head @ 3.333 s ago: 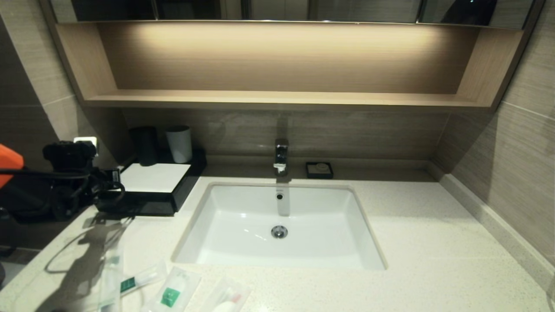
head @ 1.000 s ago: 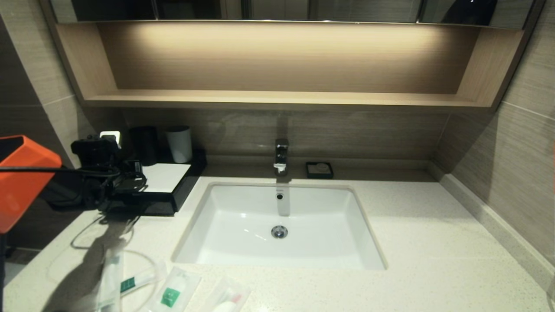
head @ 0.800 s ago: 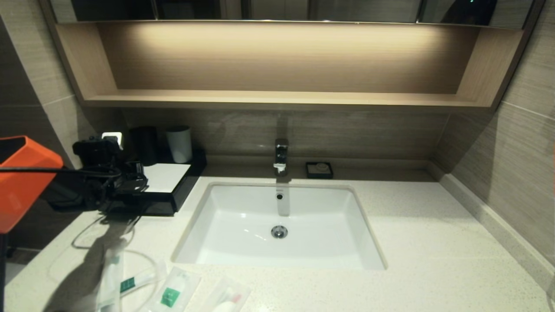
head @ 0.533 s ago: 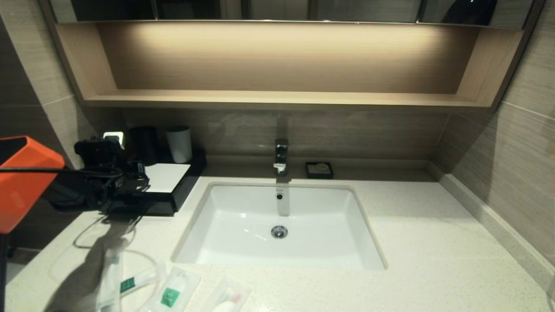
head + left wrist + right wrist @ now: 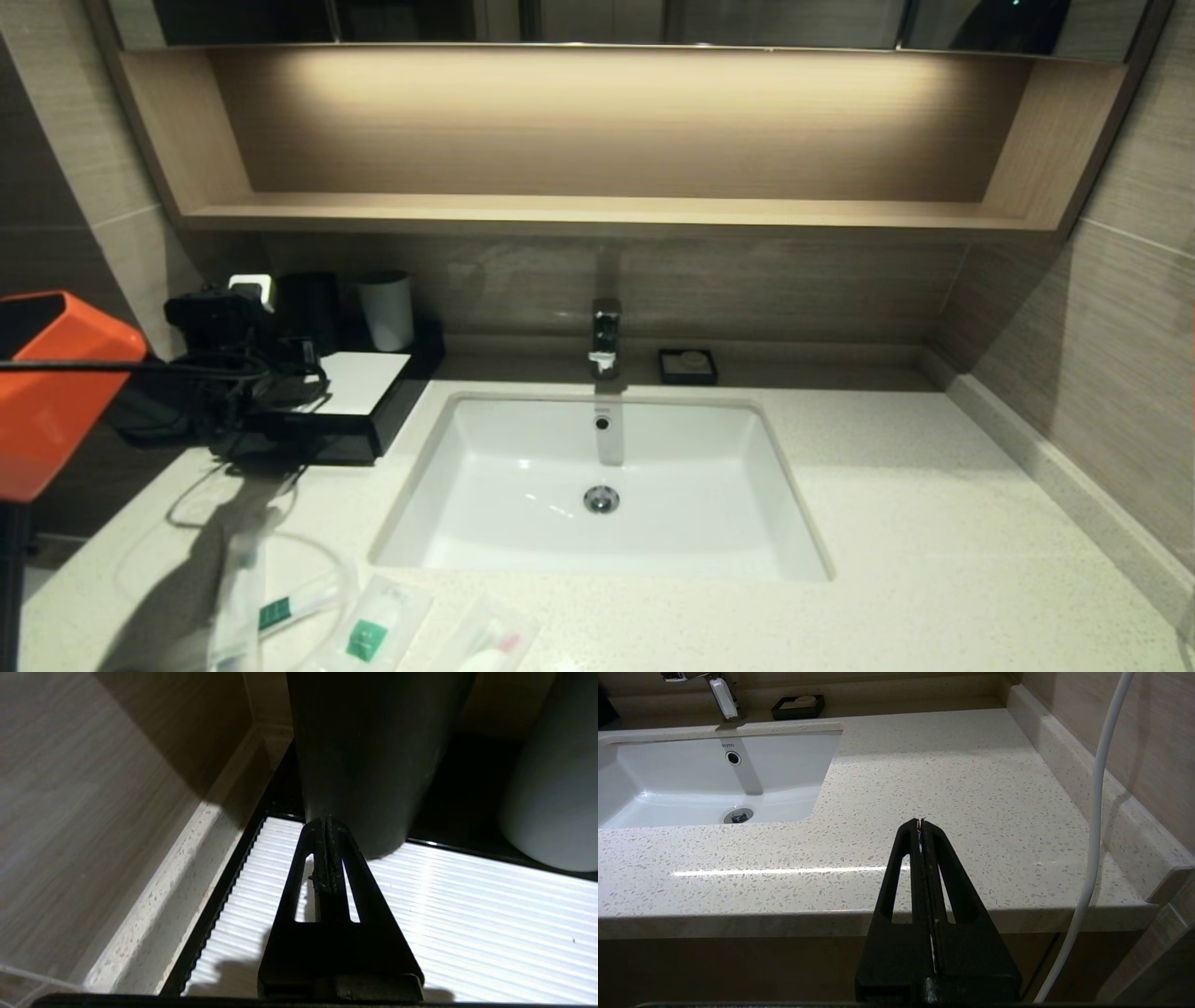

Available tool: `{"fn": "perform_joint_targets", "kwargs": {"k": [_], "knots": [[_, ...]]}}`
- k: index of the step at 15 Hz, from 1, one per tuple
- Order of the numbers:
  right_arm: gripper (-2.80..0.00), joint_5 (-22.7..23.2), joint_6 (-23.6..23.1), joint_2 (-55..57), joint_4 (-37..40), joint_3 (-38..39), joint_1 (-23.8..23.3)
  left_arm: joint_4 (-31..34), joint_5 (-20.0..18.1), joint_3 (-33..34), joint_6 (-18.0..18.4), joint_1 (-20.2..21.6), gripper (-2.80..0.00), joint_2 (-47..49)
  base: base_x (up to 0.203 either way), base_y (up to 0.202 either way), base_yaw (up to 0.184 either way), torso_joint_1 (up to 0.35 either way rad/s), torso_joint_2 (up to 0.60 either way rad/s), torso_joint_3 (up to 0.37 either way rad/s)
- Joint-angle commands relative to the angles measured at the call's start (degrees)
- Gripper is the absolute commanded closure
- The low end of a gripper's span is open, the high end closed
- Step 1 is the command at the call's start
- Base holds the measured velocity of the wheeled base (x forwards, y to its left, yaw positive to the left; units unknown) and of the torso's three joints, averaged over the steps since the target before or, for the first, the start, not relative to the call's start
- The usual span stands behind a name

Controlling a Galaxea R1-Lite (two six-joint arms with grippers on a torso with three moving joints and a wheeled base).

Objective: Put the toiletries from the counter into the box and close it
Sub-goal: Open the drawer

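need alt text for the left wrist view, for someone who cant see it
The left end effector, fingers shut and empty, hangs just above the ribbed white top of the box, its tip pointing at the base of the black tumbler. The white tumbler stands beside the black one, and a strip of the counter runs beside the box along the wall.

The left gripper (image 5: 303, 369), fingers pressed together, now sits farther forward and right than earlier, above the box's (image 5: 359, 383) white top beside the black tumbler (image 5: 313, 313).
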Motion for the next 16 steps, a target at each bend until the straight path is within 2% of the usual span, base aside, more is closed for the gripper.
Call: {"fn": "perform_joint_targets", "kwargs": {"k": [1,5,8,16], "knots": [[0.00,0.0,0.0,0.0,0.0,0.0,0.1,-0.2,0.0,-1.7,0.1,0.1,0.00,1.4,0.000,0.000,0.000,0.000,0.00,0.000],[0.00,0.0,0.0,0.0,-0.1,0.0,0.0,0.1,0.0,-4.7,0.0,0.2,0.00,3.3,0.000,0.000,0.000,0.000,0.00,0.000],[0.00,0.0,0.0,0.0,0.0,0.0,0.0,0.8,-2.5,-5.5,-0.2,0.5,0.00,4.0,0.000,0.000,0.000,0.000,0.00,0.000],[0.00,0.0,0.0,0.0,0.0,0.0,0.1,0.5,-2.6,-9.7,0.0,0.8,0.00,6.8,0.000,0.000,0.000,0.000,0.00,0.000]]}}
